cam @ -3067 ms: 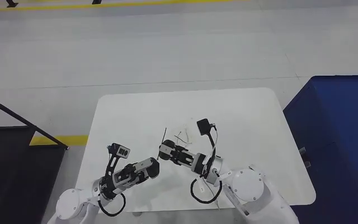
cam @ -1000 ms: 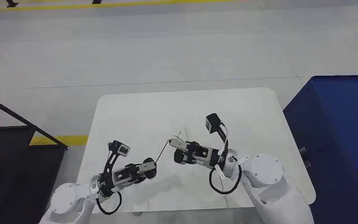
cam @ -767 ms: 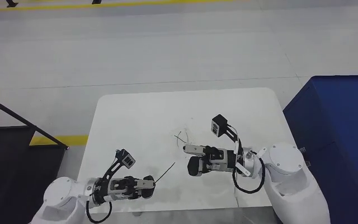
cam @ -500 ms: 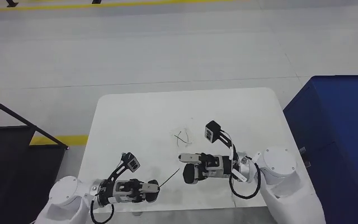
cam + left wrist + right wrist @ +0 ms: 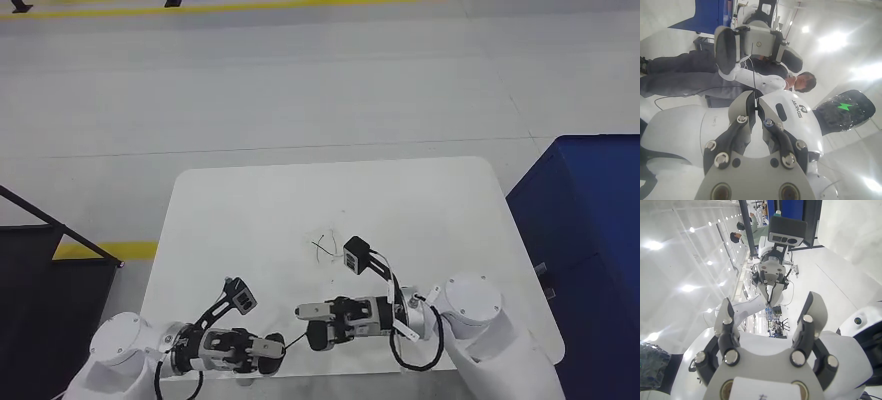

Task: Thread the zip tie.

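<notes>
**A light, springy strap held by one end**

The left gripper (image 5: 755,101) is closed on the thin black zip tie (image 5: 754,75), above the near edge of the table (image 5: 250,220). The strap's free end points right, toward the right gripper (image 5: 770,307), whose jaws stand wide apart. The strap looks light and flexible, so its tip may wobble. I would take hold close to the tip. Some loose ties (image 5: 322,245) lie farther away.
</notes>
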